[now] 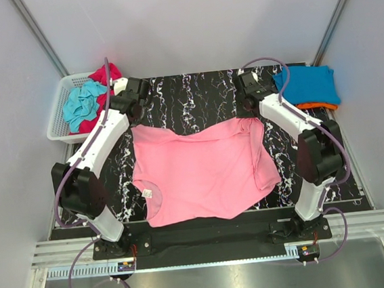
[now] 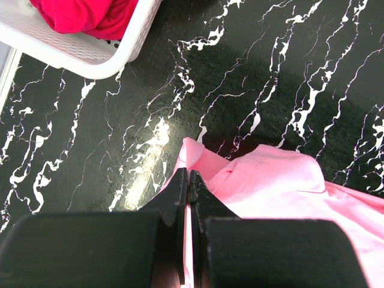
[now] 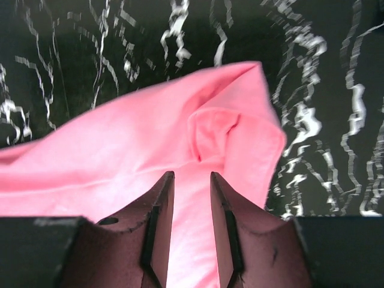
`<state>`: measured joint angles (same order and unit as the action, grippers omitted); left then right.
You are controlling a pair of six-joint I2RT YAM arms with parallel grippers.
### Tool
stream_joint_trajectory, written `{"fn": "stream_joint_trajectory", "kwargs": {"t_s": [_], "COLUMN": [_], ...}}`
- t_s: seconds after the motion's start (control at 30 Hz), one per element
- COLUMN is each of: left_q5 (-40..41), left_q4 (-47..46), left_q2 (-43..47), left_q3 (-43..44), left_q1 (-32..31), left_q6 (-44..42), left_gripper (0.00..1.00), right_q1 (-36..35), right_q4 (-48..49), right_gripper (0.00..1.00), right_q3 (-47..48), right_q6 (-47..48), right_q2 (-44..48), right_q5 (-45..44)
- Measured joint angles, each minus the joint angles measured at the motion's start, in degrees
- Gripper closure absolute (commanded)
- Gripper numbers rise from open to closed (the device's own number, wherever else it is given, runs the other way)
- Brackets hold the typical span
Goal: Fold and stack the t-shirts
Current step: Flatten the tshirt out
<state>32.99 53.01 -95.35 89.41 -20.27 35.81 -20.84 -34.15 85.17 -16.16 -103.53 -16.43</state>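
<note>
A light pink t-shirt (image 1: pixel 201 170) lies spread on the black marbled mat, neck label at the near left. My left gripper (image 1: pixel 134 119) is at the shirt's far left corner. In the left wrist view it (image 2: pixel 189 174) is shut on nothing, above the pink cloth (image 2: pixel 282 180). My right gripper (image 1: pixel 249 116) is at the far right corner. In the right wrist view it (image 3: pixel 192 175) stands open, with the bunched pink cloth (image 3: pixel 120 150) lying between and below the fingers.
A white slatted basket (image 1: pixel 59 116) at the back left holds a teal shirt (image 1: pixel 83 103) and a magenta one (image 1: pixel 104 74); the basket also shows in the left wrist view (image 2: pixel 78 57). A folded blue shirt (image 1: pixel 307 84) lies on an orange one (image 1: pixel 318 107) at the back right.
</note>
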Motion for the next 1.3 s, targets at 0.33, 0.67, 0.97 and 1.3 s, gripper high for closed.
{"fn": "stream_joint_trajectory", "kwargs": {"t_s": [0.33,0.67,0.97,1.3], "left_q5": [-0.33,-0.50,-0.90,-0.90], "left_q4": [0.00,-0.02,-0.02,-0.11], "left_q2": [0.00,0.07,0.07,0.07], "left_q3": [-0.81,-0.94,-0.96,-1.90], "left_q1": [0.00,0.00,0.00,0.00], "left_q6": [0.04,0.04,0.07,0.04], "left_gripper": [1.00,1.00,1.00,1.00], "right_q1": [0.00,0.00,-0.02,-0.02], "right_q4": [-0.17,-0.20,-0.20,-0.20], "right_gripper": [0.73,0.73,0.71,0.51], "right_q3": [-1.27,-0.72,-0.55,-0.55], "right_q6": [2.16,5.51,6.08,6.51], "right_q2": [-8.87,-14.12,-14.10,-13.11], "right_q5": [5.73,1.16,-0.61,-0.37]}}
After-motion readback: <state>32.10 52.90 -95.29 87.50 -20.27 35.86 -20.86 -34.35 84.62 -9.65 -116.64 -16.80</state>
